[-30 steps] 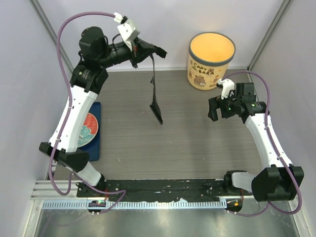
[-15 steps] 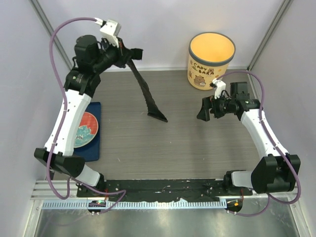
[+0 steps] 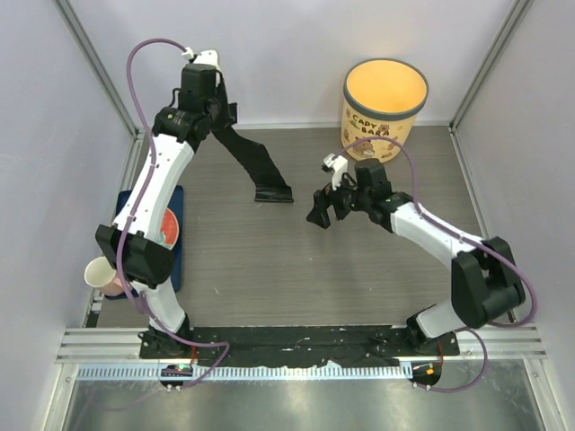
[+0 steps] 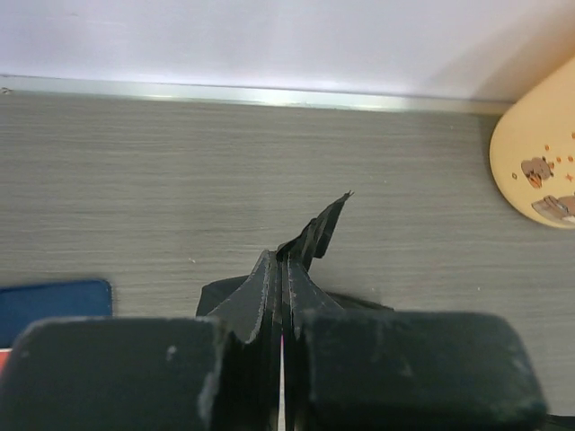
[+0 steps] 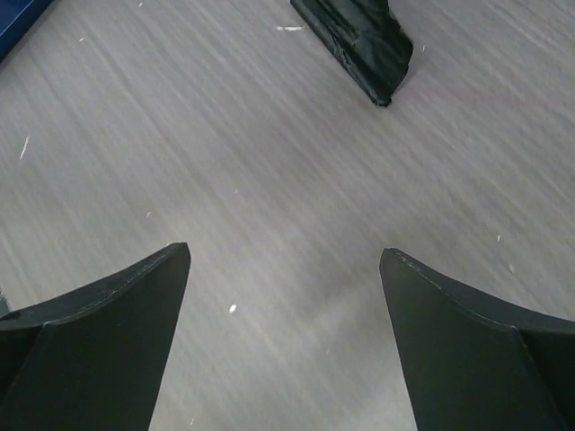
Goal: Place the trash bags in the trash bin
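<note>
At far left your left gripper (image 4: 281, 334) clamps the thin glossy black plastic trash bag (image 3: 254, 160); centre the spread right gripper (image 3: 322, 214) on its loose end.

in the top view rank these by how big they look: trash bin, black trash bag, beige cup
1. trash bin, clearly largest
2. trash bag, a long narrow strip; it is held up nearer the camera, so it may look bigger than it is
3. cup, smallest
</note>
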### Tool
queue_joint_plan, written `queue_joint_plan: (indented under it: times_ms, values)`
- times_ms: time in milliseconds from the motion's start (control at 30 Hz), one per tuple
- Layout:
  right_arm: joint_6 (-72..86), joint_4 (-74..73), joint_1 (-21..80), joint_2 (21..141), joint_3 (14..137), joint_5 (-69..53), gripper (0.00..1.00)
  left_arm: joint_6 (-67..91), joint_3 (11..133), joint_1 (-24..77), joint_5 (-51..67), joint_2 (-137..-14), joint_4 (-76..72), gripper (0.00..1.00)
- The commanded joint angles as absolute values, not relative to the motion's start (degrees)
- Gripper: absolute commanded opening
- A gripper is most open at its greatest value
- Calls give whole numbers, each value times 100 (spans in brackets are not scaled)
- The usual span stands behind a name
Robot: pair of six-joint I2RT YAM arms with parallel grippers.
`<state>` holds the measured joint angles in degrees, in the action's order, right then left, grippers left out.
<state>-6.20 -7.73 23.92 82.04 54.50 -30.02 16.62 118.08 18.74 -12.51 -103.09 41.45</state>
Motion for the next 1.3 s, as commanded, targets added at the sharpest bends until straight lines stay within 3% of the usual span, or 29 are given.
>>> queue_joint_plan:
  times_ms: [0, 133, 267, 400, 533, 733, 933, 1167, 1267]
  values:
    - [-675, 580, 2732, 8883, 5976, -2707, 91, 1863, 12155, 1881, -1775, -10124, 3823, 0]
    - [-1642, 150, 3243, 9778, 6844, -2295, 74, 1916, 12462, 1855, -1960, -10414, 4042, 0]
    - [-1023, -97, 3349, 10713, 8039, -1575, 71, 2153, 12507, 1697, -1478, -10442, 4034, 0]
    - [-529, 936, 3305, 10697, 7797, -1187, 79, 2311, 11965, 1320, -21, -10073, 3263, 0]
    - [-272, 2318, 3138, 10389, 7102, -1650, 93, 2285, 11506, 1195, 1694, -9651, 2497, 0]
    - [-18, 2540, 3138, 10846, 8040, -3049, 97, 2339, 11329, 1195, 3312, -9378, 2048, 0]
    - [385, 2023, 3076, 9433, 7736, -3814, 97, 1619, 10733, 1195, 4533, -8948, 1777, 0]
    - [-139, 222, 2892, 7692, 7365, -3570, 96, 1669, 9598, 1248, 5957, -8525, 791, 0]
    - [-167, 36, 2892, 7462, 7584, -3393, 88, 1932, 9414, 1380, 6476, -8526, 476, 0]
